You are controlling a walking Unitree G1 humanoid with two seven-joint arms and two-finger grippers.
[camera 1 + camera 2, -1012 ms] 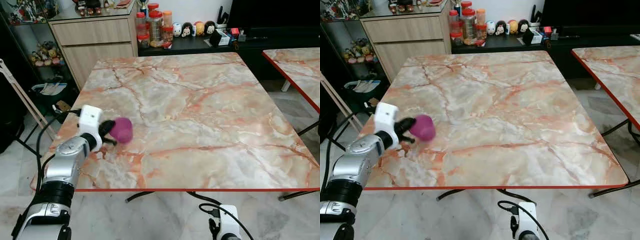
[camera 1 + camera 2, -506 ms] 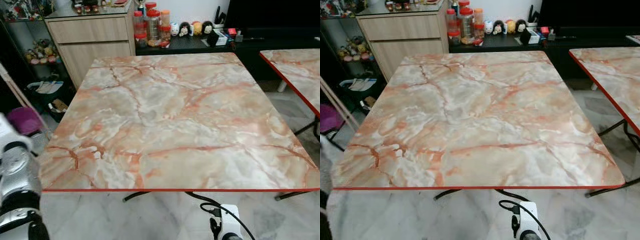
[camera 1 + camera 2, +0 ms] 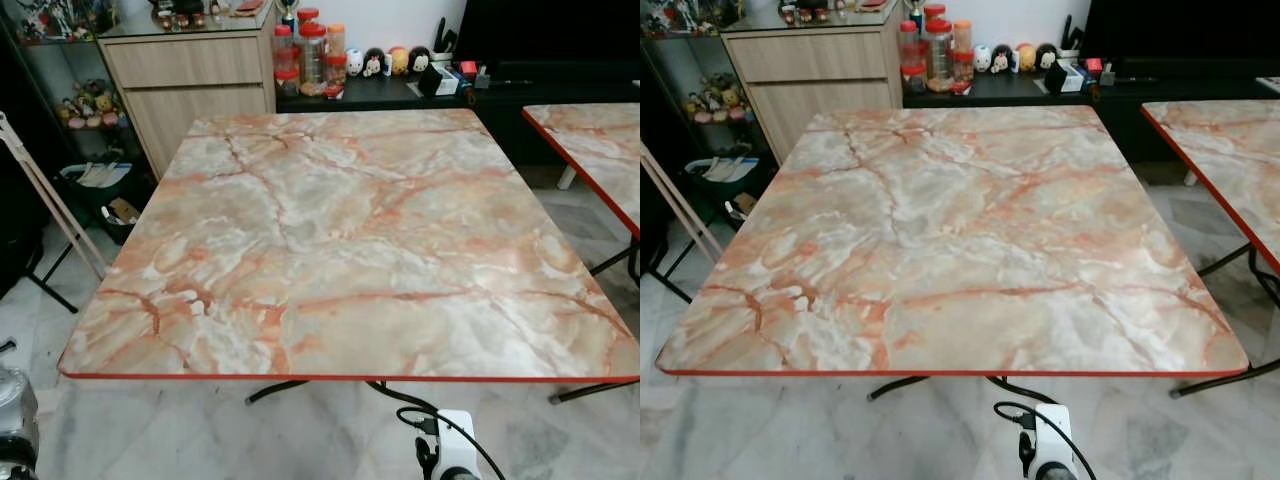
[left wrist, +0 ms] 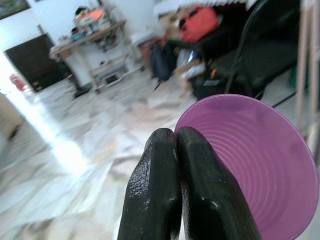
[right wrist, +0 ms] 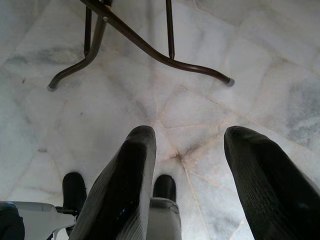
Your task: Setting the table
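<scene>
Marble-patterned table (image 3: 380,230) carried no tableware; setting looked barely begun. Left gripper (image 4: 179,150) was pinched on the rim of a purple plastic cup (image 4: 260,170), held away from the table over open floor. Right gripper (image 5: 190,165) hung idle near the floor, fingers spread, holding nothing. Cup not yet placed.

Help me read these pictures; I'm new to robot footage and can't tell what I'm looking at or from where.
It is a wheeled robot with two silver arms, each ending in a hand of two long black fingers. The two wide pictures come from its head camera, looking down at a marble-patterned table with a red edge; nothing lies on it. Behind stand a wooden cabinet and some jars. The other two pictures look along each hand from its wrist. The left hand pinches the rim of a purple cup, away from the table. The right hand hangs open above the tiled floor.
</scene>
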